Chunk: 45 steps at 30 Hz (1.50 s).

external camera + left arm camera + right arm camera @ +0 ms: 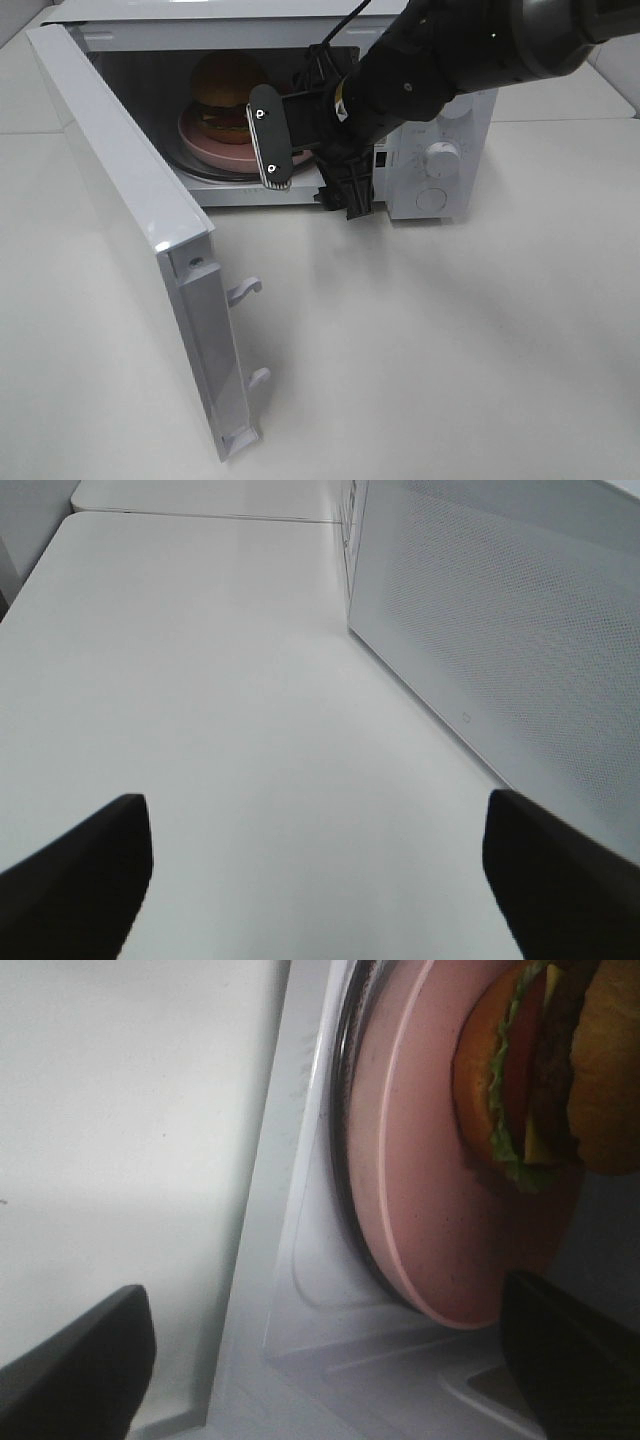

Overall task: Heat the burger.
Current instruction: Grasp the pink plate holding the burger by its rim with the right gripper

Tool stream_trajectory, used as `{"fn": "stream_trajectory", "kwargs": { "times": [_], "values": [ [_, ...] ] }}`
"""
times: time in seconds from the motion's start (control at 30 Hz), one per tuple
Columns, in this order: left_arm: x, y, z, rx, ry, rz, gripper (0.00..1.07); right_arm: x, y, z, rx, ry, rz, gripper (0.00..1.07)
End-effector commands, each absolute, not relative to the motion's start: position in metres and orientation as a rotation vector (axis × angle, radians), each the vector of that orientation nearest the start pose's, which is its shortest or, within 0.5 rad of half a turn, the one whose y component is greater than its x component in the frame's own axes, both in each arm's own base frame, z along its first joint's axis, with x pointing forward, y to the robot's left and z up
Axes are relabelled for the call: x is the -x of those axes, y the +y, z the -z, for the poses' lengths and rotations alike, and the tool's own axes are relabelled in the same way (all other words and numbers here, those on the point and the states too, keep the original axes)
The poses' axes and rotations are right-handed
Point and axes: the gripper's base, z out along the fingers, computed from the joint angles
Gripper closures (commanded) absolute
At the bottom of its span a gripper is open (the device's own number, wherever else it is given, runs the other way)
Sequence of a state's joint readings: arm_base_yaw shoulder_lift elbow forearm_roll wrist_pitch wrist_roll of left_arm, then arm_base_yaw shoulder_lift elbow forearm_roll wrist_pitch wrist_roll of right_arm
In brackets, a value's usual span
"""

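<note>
The burger (228, 85) sits on a pink plate (205, 145) inside the open microwave (440, 150). My right gripper (310, 170) hovers just in front of the oven's opening, open and holding nothing, a little off the plate's near edge. Its wrist view shows the burger (540, 1070) with green and red fillings on the plate (420, 1180), beyond the open right gripper (320, 1360). My left gripper (320, 880) shows only in its own wrist view, open and empty above the white table beside the microwave door (500, 630).
The microwave door (130, 200) swings wide toward the front left, its latch hooks (245, 290) sticking out. Two dials (440, 158) are on the control panel at the right. The plate rests on a glass turntable (345, 1160). White tabletop (450, 340) spreads in front.
</note>
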<state>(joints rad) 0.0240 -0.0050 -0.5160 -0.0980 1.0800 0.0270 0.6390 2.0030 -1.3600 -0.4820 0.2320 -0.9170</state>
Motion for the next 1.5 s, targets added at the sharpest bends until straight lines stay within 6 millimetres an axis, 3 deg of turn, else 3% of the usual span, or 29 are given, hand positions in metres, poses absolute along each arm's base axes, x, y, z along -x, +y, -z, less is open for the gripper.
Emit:
{"fn": "stream_trajectory", "kwargs": {
  "times": [0.03,0.73,1.5],
  "values": [
    [0.009,-0.008,-0.281,-0.002,2.023,0.091,0.25,-0.371,0.265,-0.184,1.977,1.291,0.494,0.19],
    [0.009,-0.007,-0.281,-0.001,2.023,0.076,0.25,-0.411,0.295,-0.144,1.939,1.318,0.474,0.23],
    [0.009,-0.006,-0.281,0.0,2.024,0.056,0.25,-0.431,0.31,-0.12,1.887,1.381,0.43,0.33]
  ]
}}
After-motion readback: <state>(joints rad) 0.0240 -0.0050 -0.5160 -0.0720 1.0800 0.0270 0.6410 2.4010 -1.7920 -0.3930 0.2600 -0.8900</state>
